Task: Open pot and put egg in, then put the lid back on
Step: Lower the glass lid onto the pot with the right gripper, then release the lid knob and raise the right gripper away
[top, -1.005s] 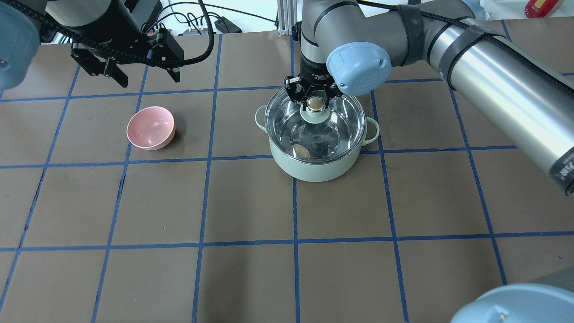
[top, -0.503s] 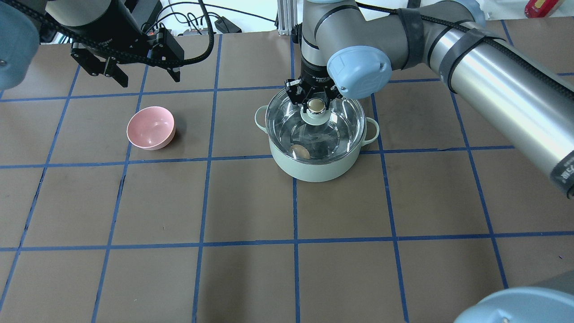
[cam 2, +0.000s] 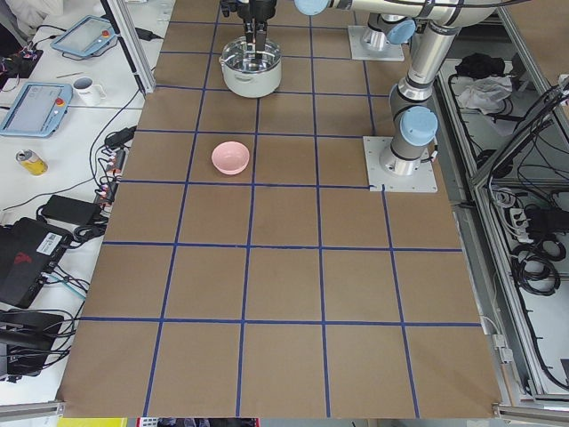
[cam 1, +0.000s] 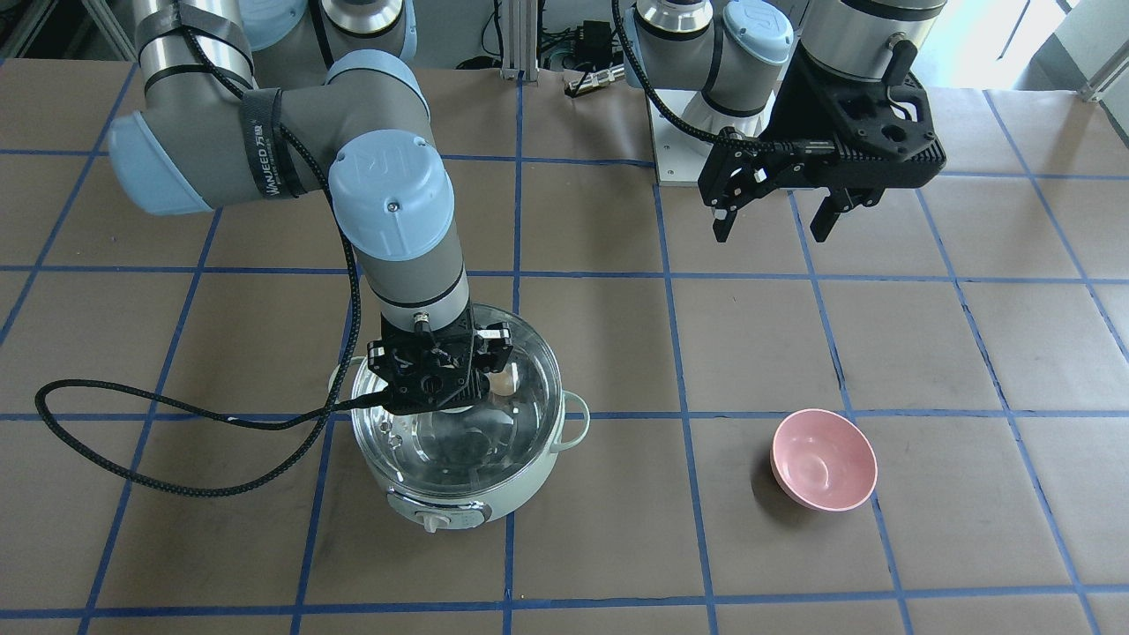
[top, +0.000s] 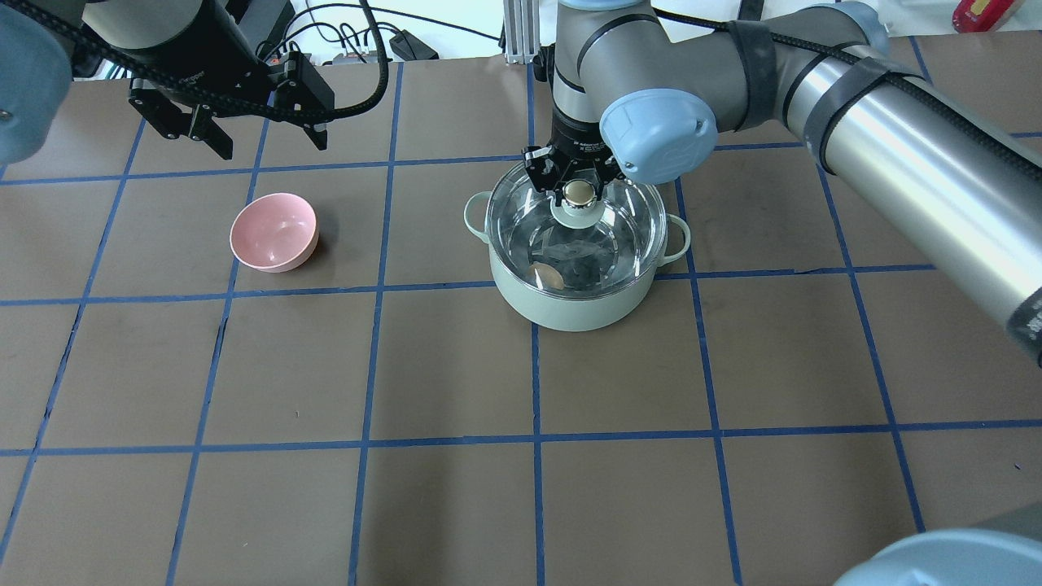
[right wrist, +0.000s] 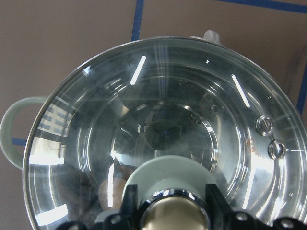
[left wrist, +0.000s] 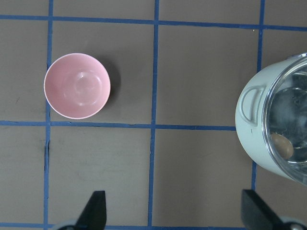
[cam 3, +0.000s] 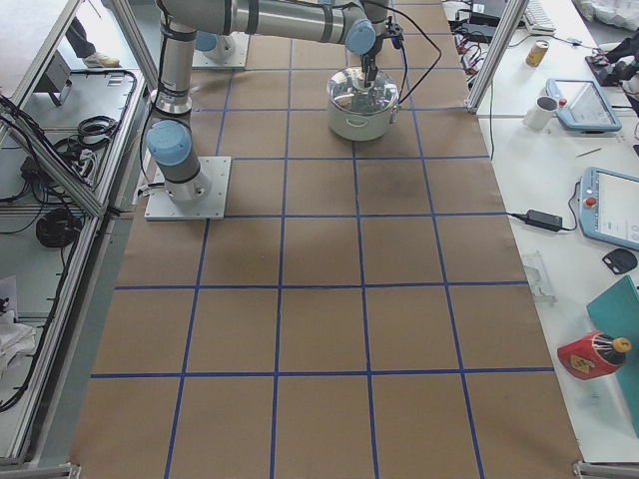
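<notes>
The pot (top: 570, 309) is a round, pale mint-green thing with a smooth matte wall, two little loop handles and a bright steel inside that throws back the lights. Over its mouth lies the lid (top: 623, 236), a clear glass disc as wide as the pot, with a pale green centre and a shiny, rounded beige-gold knob (right wrist: 175, 215). Whether the glass sits fully on the rim I cannot tell.

The right gripper (top: 579, 190) comes straight down from above, and its two black fingers are drawn in against the knob on either side, clamped on it. The egg (top: 547, 275), small, oval and light brown, lies on the steel floor under the glass, below that pincer and off a little toward the robot and its left.

The left gripper (top: 270, 145) hangs above the brown, blue-taped table (top: 456, 488), well apart from the pot, its fingers spread wide with nothing between them. A smooth pink bowl (top: 273, 232) stands on the table below it, touching nothing.
</notes>
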### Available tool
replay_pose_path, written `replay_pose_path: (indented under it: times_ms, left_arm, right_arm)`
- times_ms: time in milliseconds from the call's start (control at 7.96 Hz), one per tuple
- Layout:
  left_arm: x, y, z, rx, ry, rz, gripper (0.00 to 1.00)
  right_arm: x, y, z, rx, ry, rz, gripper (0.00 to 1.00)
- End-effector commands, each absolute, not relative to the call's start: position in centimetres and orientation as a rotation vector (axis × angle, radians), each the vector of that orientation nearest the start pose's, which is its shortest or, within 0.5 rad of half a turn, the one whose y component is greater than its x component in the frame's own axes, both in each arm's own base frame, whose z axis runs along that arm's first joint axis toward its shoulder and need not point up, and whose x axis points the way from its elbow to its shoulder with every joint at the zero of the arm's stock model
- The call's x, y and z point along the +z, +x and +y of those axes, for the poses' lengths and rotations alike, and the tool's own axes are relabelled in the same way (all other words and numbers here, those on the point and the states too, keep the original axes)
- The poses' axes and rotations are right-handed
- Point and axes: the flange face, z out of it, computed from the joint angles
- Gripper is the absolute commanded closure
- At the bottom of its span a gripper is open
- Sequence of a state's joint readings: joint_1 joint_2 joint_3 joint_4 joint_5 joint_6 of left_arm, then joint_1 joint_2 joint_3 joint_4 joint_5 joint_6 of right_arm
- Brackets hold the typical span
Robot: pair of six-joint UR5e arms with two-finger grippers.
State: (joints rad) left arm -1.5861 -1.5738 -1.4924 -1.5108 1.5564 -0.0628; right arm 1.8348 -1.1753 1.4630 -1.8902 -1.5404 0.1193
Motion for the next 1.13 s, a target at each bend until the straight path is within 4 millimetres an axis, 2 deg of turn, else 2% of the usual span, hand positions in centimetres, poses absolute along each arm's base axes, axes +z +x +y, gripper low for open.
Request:
replay_pose_path:
  times_ms: [0, 126, 377, 503, 628, 880, 1005]
  left_arm:
    - [53.2, -14.2, -50.3, -0.215, -0.073, 3.153, 0.00]
    - [52.8, -14.2, -50.5, -0.203, -0.071, 3.151, 0.00]
    - [52.6, -14.2, -50.7, -0.198, -0.074, 3.152, 0.00]
    - [52.7, -14.2, -50.6, -0.202, -0.071, 3.151, 0.00]
    - [52.6, -14.2, -50.6, -0.195, -0.067, 3.152, 0.00]
    - [52.8, -14.2, -50.6, -0.200, -0.060, 3.144, 0.00]
    - [52.9, -14.2, -50.6, -0.202, -0.060, 3.144, 0.00]
  right_arm:
    - [35.4, 27.9, -59.4, -0.063, -0.258, 3.090, 0.08]
    - [36.4, 27.8, -59.3, -0.082, -0.244, 3.090, 0.00]
    - [40.8, 27.3, -56.7, -0.074, -0.201, 3.084, 0.00]
    - [42.6, 26.1, -55.9, -0.072, -0.178, 3.106, 0.00]
    - [44.7, 23.4, -55.2, -0.087, -0.125, 3.165, 0.00]
    - [49.2, 16.4, -54.0, -0.111, 0.052, 3.171, 0.00]
    - [50.0, 13.8, -53.9, -0.105, 0.115, 3.170, 0.00]
